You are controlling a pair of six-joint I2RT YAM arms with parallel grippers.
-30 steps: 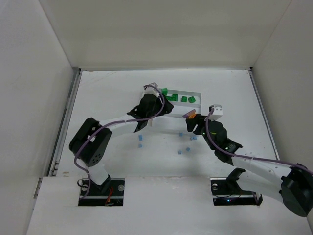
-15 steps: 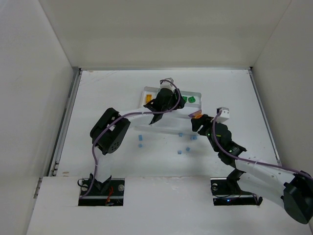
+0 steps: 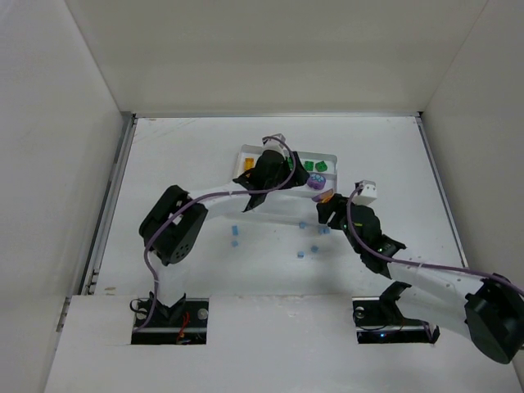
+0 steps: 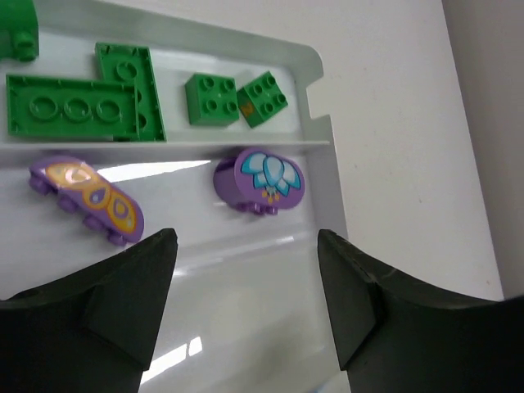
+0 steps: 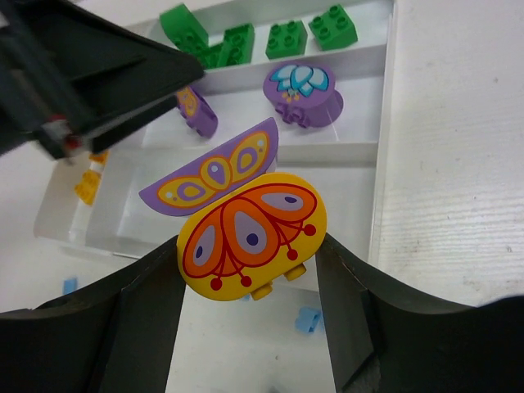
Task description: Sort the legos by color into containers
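My right end effector grips the yellow-orange wing brick, its long axis spanning my fingers, at the white tray's near right corner. The orange bricks lie leftward. My left end effector hangs spread and empty over the purple compartment.

green bricks, blue-petalled purple brick, orange-patterned yellow brick
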